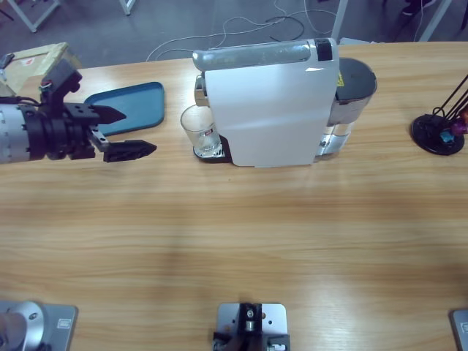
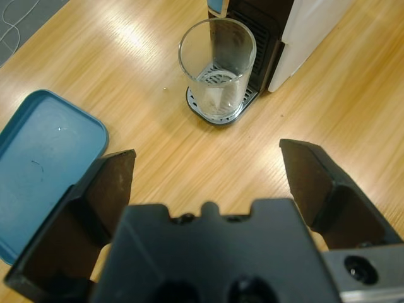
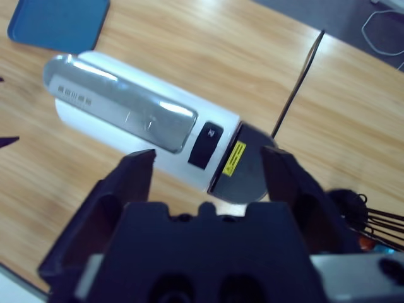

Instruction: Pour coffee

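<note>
left claw (image 1: pixel 131 131): came in from the table's left edge in the high view, jaws spread, holding nothing; hung with one jaw over the tray, tips toward the glass, apart from it.
left claw, wrist view (image 2: pixel 208 164): both jaws wide apart, glass straight ahead between them, tray under the left-hand jaw.
right claw (image 3: pixel 208 167): seen only in its own wrist view; jaws spread, nothing held; looked down on the machine's top from above.
glass (image 1: pixel 199 129): clear, upright, on the machine's drip tray (image 2: pixel 218 117) under the spout, touching nothing else.
coffee: none made out; glass looked clear, grate showed through its bottom in the left wrist view (image 2: pixel 216 79).
machine (image 1: pixel 270 106): white body, silver top lever (image 3: pixel 120 107), black button behind it, yellow label at the rear; stood at the table's far side, middle.
water tank (image 1: pixel 352 95): grey lid, on the machine's right end in the high view.
tray (image 1: pixel 128 106): blue, flat, rounded corners, left of the glass, near the far edge.
table (image 1: pixel 234 241): light wood, bare across the near half.
black stand (image 1: pixel 439 131): round base with thin rods, far right edge, well apart from the machine.
box (image 1: pixel 33 62): pale wooden, far left corner, behind the left arm.
</note>
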Robot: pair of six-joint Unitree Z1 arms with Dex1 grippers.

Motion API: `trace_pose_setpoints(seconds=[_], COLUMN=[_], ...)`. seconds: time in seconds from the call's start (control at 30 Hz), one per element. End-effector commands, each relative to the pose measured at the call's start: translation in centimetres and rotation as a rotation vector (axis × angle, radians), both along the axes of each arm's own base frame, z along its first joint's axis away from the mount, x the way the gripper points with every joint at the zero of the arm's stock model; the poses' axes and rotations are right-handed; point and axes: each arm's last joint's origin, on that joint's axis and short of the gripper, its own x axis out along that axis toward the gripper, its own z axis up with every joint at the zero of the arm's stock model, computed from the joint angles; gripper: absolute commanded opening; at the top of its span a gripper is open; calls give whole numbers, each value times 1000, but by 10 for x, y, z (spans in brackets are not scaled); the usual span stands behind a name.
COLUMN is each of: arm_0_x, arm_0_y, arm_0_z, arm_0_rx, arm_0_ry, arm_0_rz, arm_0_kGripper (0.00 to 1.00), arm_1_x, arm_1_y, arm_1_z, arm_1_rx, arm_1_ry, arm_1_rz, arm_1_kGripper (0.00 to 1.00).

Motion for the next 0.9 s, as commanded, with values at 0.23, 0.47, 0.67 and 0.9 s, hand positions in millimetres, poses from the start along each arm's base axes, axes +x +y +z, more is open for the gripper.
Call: trace_pose_setpoints(seconds=[0.23, 0.47, 0.67, 0.9], arm_0_x=[-6, -11, -16, -26], arm_0_y=[1, 4, 8, 15], arm_0_z=[-4, 6, 12, 16], arm_0_rx=[19, -11, -28, -40], arm_0_ry=[19, -15, -38, -54], arm_0_rz=[3, -3, -3, -2], arm_0_kGripper=[982, 982, 982, 982], arm_1_x=[-16, -19, -22, -48], arm_1_y=[1, 0, -1, -11], arm_1_z=[-2, 0, 1, 15], arm_1_rx=[17, 18, 6, -13], arm_1_ry=[100, 99, 88, 1], arm_1_rz=[9, 10, 6, 0], arm_1_kGripper=[1000, 1000, 1000, 1000])
